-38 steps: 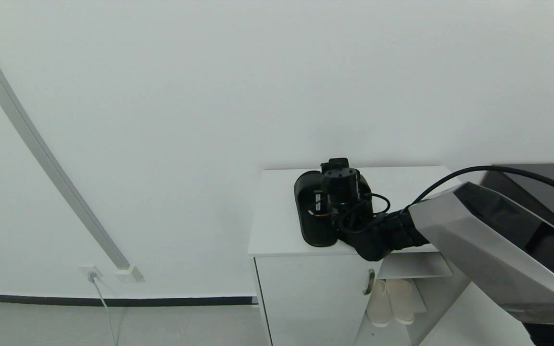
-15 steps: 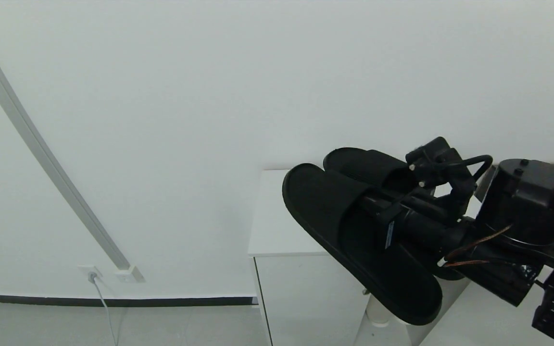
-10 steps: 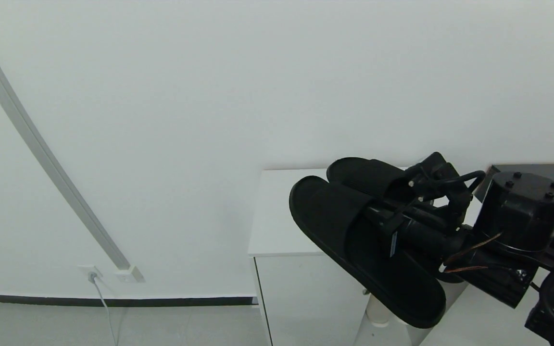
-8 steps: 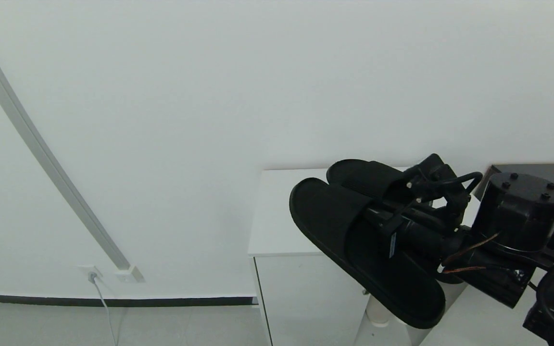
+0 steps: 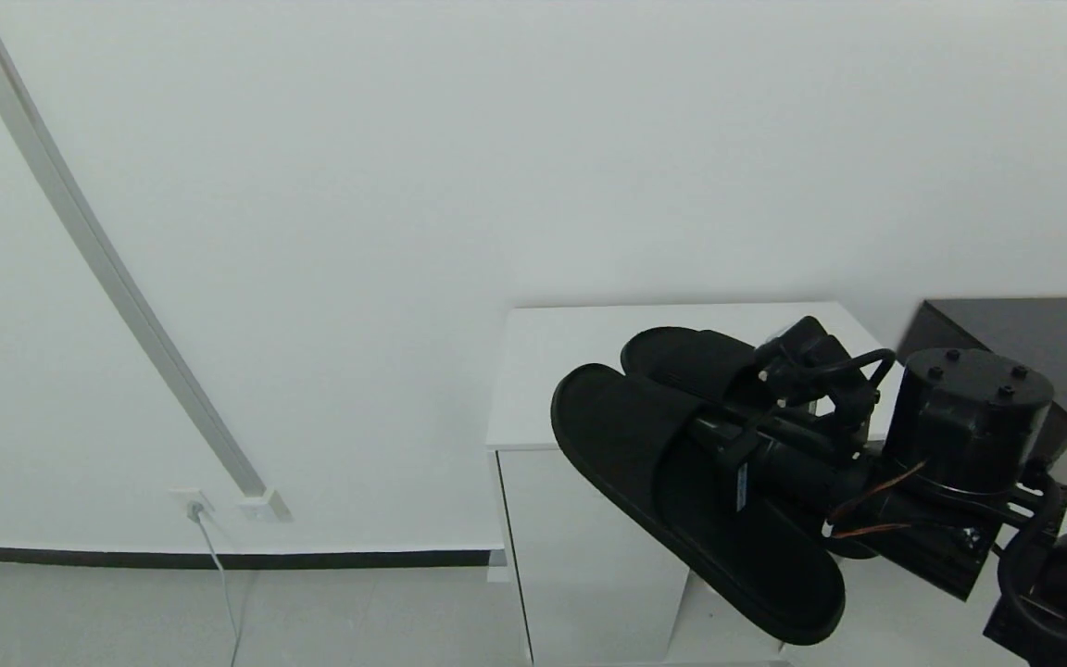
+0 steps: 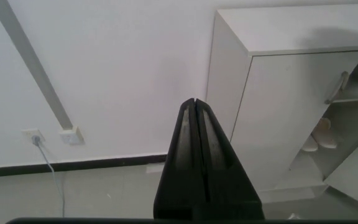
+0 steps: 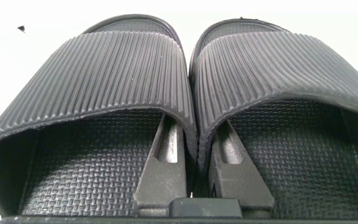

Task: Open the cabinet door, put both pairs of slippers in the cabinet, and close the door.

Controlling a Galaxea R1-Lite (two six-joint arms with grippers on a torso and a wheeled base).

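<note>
- One pair, black slippers (image 5: 645, 435), sits pinched in your right gripper (image 7: 195, 155) before the cabinet (image 5: 589, 537) top.
- Left gripper (image 6: 195, 124) closed, empty.
- Next: lower them inside beside the white slippers (image 6: 324, 134).

Head view looks down at the cabinet (image 5: 589, 537), left wrist likely sideways; right wrist hugs slippers (image 7: 129, 74).

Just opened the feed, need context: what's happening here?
The right claw holds a pair of black slippers in the air in front of the white cabinet. Its fingers are tucked under the straps, pinching the two slippers together. The cabinet is open on its right side, with a pair of white slippers already inside. The left claw is shut and empty.
</note>
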